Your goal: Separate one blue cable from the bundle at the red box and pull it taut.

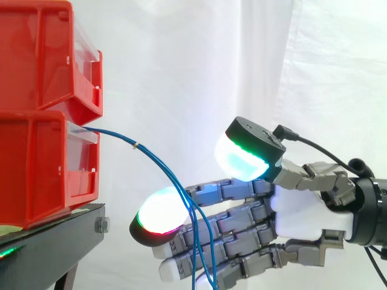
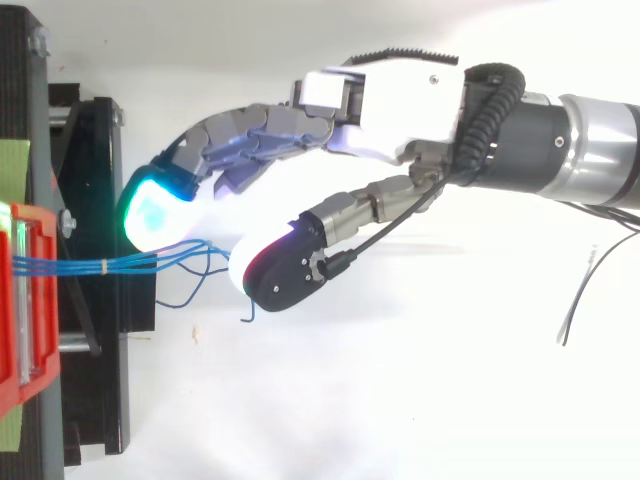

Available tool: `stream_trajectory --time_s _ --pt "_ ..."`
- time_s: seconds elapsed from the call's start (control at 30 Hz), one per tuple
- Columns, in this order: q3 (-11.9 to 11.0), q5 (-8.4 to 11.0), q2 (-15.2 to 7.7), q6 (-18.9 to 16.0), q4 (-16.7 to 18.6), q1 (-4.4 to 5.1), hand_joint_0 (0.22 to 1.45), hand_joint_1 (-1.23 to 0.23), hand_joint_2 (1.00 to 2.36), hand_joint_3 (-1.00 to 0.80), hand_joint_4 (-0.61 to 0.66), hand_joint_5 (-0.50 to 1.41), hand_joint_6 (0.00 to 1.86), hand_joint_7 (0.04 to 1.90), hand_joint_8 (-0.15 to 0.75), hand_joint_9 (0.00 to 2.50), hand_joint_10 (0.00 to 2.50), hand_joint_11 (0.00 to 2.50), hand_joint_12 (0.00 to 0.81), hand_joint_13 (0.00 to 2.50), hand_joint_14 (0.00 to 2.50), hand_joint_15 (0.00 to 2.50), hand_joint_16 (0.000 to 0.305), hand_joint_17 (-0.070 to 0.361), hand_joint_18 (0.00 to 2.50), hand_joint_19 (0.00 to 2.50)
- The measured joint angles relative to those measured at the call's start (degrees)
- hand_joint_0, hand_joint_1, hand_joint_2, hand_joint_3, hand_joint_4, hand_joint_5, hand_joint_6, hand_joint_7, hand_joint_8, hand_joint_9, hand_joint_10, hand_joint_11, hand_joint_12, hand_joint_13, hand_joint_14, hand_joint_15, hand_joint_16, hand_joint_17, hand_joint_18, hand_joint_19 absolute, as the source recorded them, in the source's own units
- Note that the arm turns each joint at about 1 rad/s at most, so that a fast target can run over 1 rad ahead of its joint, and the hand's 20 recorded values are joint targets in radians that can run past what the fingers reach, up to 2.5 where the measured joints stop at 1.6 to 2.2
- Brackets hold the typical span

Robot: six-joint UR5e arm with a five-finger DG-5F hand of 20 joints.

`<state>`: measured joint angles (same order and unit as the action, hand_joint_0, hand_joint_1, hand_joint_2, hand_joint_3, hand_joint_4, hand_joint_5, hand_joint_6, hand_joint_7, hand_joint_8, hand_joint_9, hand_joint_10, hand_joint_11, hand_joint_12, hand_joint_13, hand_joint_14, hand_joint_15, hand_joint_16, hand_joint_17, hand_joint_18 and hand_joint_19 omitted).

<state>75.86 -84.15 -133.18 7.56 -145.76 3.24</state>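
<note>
Blue cables (image 1: 158,166) ran out of the front of the red box (image 1: 42,169) as 1 bundle, held by a small yellow tie (image 2: 105,265) just past the box. After the tie they fanned out & bent down, away from the box. Their long line went straight from the box toward the hand (image 1: 302,205), so the hand faced them end-on.

The hand was on the far side of the bundle from the box. Its palm was well away from the box & its fingers reached back toward it. The fingers were nearly straight & close together, w/ the thumb held apart. From above, the loose strands went into the gap btw a finger pad (image 2: 150,212) & the thumb pad (image 2: 258,255). No pad was pinching a strand that I could see, tho some may have touched.

My guess: no 1 cable was picked out yet. The next move needs 1 strand pinched where they fan out, then a pull straight away from the box.
</note>
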Motion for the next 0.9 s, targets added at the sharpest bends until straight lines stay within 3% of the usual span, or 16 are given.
stream_trajectory --time_s 0.3,0.57,0.9 --pt "-0.39 -1.21 -1.08 -2.51 2.76 0.04 0.57 -0.59 1.0 -0.49 0.24 -0.24 0.5 0.74 0.346 0.4 0.01 0.31 0.41 0.5 0.01 0.32 0.054 0.122 0.57 0.52" --pt "-3.32 -2.34 -4.18 -3.62 5.19 -0.1 0.58 -0.59 1.0 -0.49 0.24 -0.24 0.5 0.74 0.348 0.42 0.01 0.33 0.414 0.54 0.01 0.33 0.054 0.122 0.6 0.53" --pt "-4.2 -5.16 -4.53 -5.25 5.33 -0.77 0.58 -0.59 1.0 -0.49 0.25 -0.23 0.5 0.75 0.352 0.45 0.01 0.33 0.412 0.57 0.01 0.35 0.055 0.123 0.65 0.57"
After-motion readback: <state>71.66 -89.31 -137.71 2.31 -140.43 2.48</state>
